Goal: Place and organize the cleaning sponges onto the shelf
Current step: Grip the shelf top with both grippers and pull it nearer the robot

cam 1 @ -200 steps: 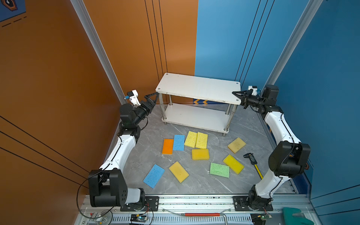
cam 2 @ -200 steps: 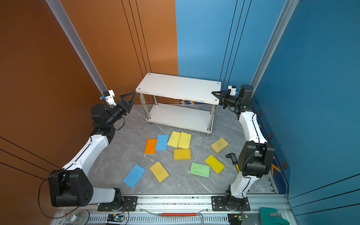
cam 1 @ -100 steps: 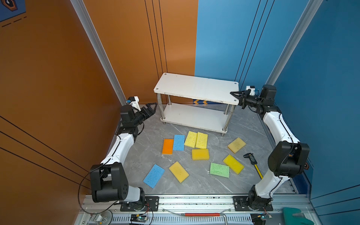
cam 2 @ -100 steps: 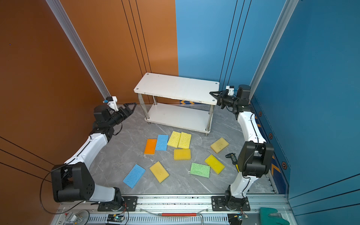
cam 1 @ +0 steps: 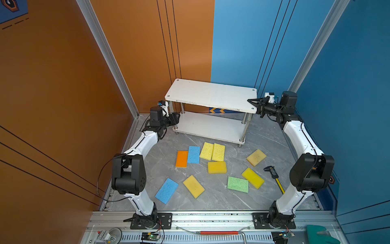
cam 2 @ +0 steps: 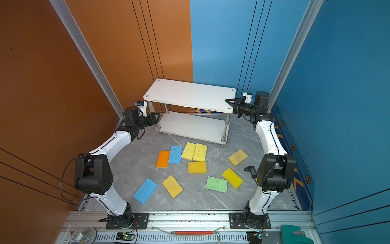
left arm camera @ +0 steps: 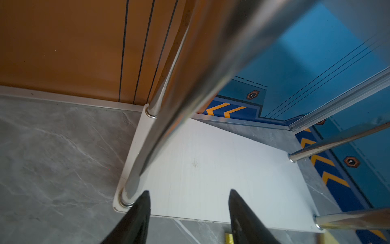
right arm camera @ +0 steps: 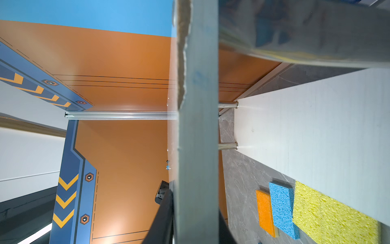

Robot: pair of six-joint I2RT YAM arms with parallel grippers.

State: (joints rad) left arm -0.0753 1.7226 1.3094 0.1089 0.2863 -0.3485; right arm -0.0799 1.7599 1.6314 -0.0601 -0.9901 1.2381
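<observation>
Shelf (cam 1: 211, 96): both boards bare, likely being steadied or shifted
Sponges (cam 1: 217, 167): ten, loose on floor (cam 1: 160, 160) before shelf
Right gripper (cam 1: 252, 103): clamped on shelf's top board end
Left gripper (left arm camera: 188, 191): half open, empty, at shelf's lower corner post

Probable caliper (cam 2: 251, 171) half hidden behind right arm (cam 2: 274, 174).

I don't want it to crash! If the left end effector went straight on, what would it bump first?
Likely the shelf's lower board, ahead of the left end effector; the post sits close beside one finger. Depth is unclear.
</observation>
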